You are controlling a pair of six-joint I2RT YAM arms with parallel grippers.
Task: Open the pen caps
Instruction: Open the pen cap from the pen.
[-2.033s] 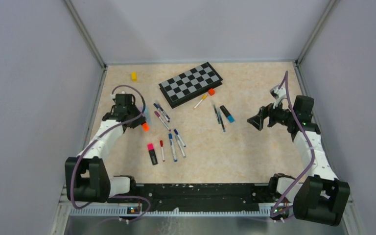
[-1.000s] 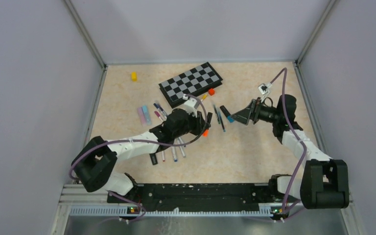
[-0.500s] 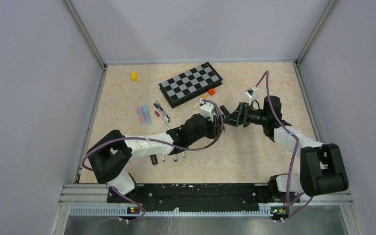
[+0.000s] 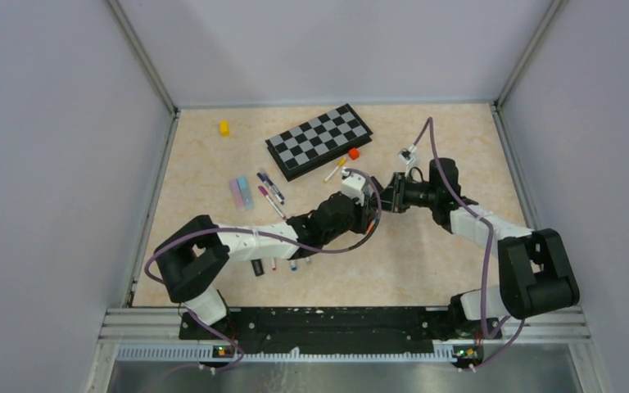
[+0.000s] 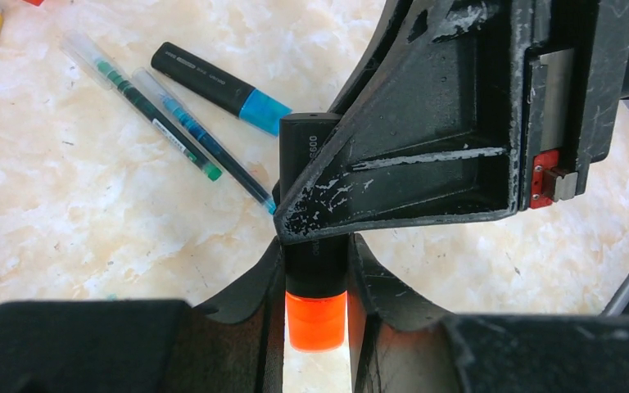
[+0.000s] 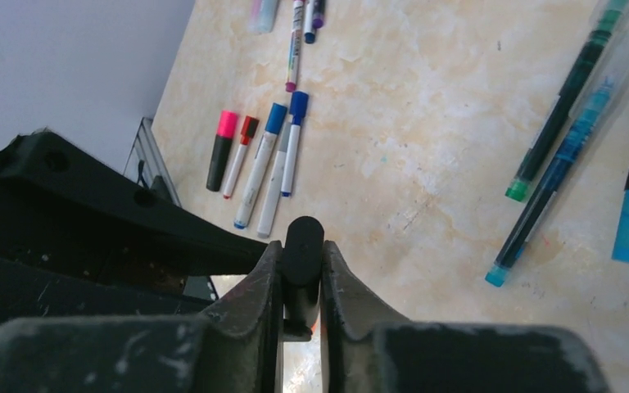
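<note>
near the chessboard (image 4: pixel 318 141), right gripper (image 6: pixel 303 270) just closed on the highlighter (image 5: pixel 305 143) barrel; left gripper (image 5: pixel 315 278) clamps the orange cap (image 5: pixel 316 321) end. release left gripper next, then re-grip the cap before pulling apart.

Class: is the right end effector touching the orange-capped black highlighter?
Touching. The right wrist view shows the right end effector clamped on the highlighter at its black barrel, no gap on either side.

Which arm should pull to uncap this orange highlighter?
Probably right: the right gripper clamps the highlighter barrel, free to draw back, while the left gripper pins the orange cap end.
</note>
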